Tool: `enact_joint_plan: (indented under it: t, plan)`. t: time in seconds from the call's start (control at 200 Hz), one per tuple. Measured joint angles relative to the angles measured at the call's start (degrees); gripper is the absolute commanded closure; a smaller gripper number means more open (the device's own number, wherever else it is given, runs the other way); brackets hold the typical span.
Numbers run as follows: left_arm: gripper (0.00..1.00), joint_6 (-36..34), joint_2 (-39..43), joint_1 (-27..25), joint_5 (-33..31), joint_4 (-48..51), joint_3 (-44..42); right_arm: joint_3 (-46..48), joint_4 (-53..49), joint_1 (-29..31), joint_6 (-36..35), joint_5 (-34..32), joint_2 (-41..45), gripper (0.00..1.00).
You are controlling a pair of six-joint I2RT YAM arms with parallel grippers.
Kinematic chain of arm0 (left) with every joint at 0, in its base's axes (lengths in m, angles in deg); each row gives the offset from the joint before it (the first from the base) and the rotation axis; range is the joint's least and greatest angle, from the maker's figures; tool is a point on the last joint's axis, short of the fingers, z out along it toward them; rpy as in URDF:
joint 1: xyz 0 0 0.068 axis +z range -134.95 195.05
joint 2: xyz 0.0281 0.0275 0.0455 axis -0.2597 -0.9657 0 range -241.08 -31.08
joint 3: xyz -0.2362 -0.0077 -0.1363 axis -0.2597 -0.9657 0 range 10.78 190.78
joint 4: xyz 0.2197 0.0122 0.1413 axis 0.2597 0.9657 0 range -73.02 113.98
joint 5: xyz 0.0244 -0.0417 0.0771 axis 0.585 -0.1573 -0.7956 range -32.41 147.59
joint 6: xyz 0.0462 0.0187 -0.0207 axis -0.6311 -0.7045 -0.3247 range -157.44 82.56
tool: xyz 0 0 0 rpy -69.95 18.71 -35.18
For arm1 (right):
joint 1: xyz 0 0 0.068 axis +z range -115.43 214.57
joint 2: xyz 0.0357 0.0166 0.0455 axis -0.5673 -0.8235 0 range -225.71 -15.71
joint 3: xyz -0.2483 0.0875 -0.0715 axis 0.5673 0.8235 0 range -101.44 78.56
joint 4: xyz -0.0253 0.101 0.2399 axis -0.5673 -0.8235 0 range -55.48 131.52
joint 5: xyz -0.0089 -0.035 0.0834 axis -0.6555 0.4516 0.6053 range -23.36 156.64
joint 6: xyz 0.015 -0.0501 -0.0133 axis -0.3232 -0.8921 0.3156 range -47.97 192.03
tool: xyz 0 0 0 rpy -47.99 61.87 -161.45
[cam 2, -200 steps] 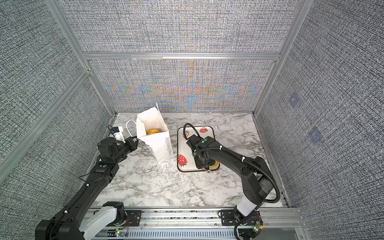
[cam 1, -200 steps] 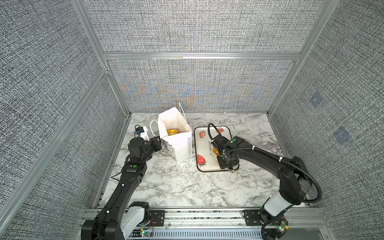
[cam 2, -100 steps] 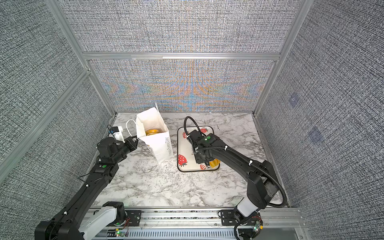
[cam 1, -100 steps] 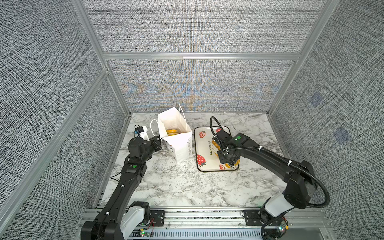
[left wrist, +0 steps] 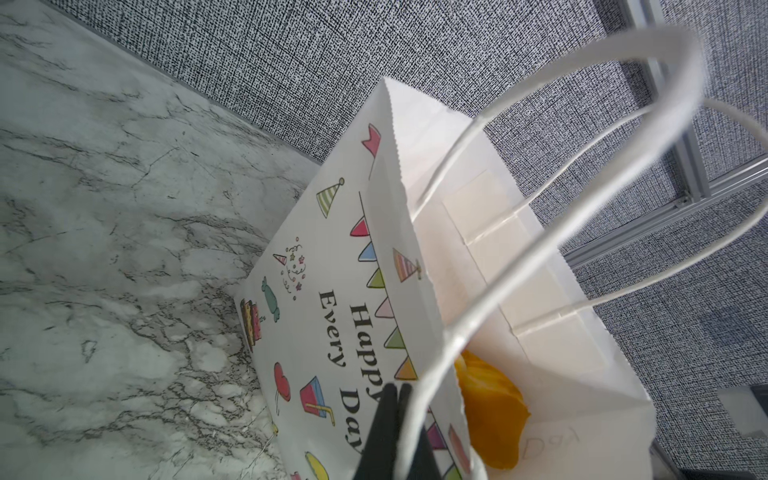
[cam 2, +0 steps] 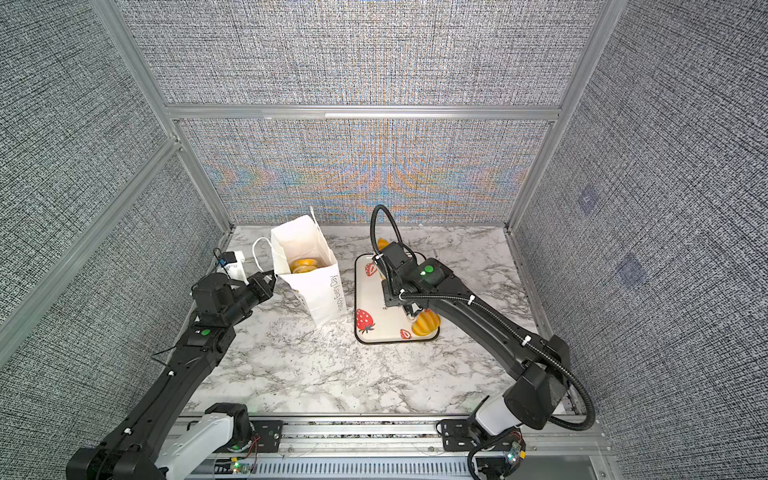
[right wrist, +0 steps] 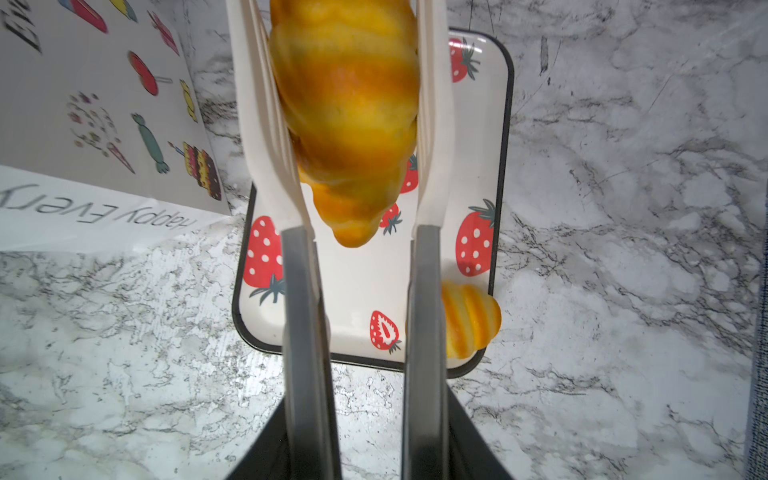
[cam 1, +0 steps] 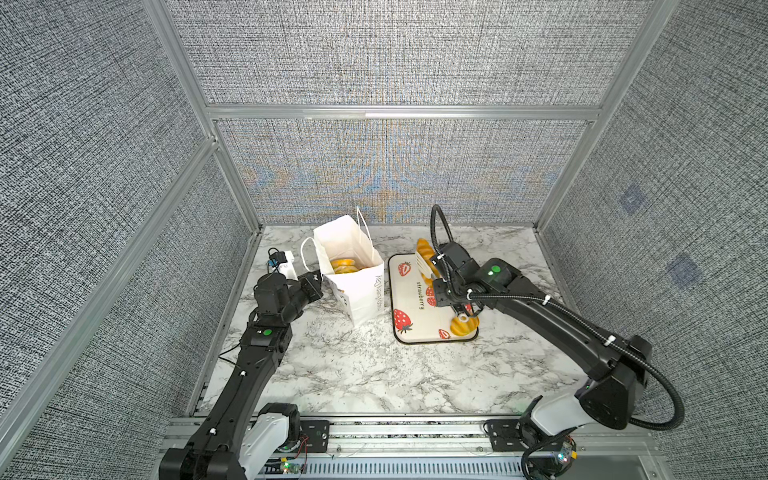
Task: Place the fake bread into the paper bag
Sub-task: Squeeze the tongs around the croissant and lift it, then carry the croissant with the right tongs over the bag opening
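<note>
Right of centre in a top view, the right gripper (cam 1: 424, 266) clamps a glossy golden croissant (right wrist: 345, 104) between its white fingers (right wrist: 262, 124). The croissant's long axis runs along them, above the strawberry tray (cam 1: 403, 297). Just left stands the paper bag (cam 1: 357, 286), mouth up, with pastries (cam 1: 344, 266) inside. The left gripper (cam 1: 316, 277), nearer the bag, pinches its handle tight. One ridged pastry (cam 1: 462, 326) lies at the tray's lower right corner.

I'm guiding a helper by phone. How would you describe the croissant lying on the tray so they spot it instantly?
In both top views, a strawberry tray lies right of the white paper bag on the marble table. The loose croissant sits in the tray's near right corner. Unlike the held croissant, pinched in the right gripper above the tray, it lies free.
</note>
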Motion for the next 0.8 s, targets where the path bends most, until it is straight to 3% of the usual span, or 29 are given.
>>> enact_joint_plan:
  t: [0.49,0.8]
  plan:
    - [1.0,-1.2,0.2,0.0,-0.02,2.23,2.27,0.26,10.91,4.31,-1.31,-2.51,7.8,0.59]
    - [1.0,-1.42,0.44,0.0,0.0,3.34,3.21,-0.33,15.61,7.21,-3.74,-2.82,8.5,0.59]
